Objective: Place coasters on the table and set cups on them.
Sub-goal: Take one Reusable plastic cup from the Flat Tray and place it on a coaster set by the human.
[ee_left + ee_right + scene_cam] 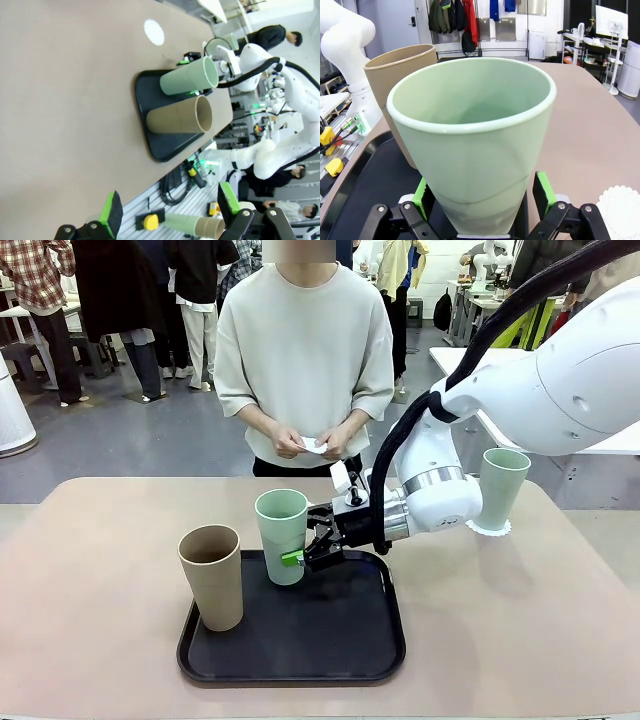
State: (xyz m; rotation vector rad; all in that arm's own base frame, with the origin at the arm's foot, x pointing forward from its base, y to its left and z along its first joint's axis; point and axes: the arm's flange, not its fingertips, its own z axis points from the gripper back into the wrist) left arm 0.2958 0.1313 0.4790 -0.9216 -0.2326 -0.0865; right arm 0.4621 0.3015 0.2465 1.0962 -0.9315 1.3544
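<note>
Straddling the mint green cup (282,535), the right gripper (482,195) sits low over the black tray (300,652), its fingers spread with one green pad on each side of the cup's lower half. From the wrist view a sliver of gap shows at one pad, so it looks unclamped to me. The cup stands upright on the tray. Just past it from the gripper, also upright on the tray, is the tan cup (212,575). A bare coaster (621,210) lies flat on the table (90,540) close beside that gripper, off the tray. Back behind the gripper, past the arm's wrist, a second mint cup (503,485) stands on a lacy coaster (490,529). The left gripper (170,200) hangs above the table with its fingers wide apart and nothing between them, and the tray and both cups lie well ahead of it. Across the table, the person's hands (315,443) hold a small white coaster.
</note>
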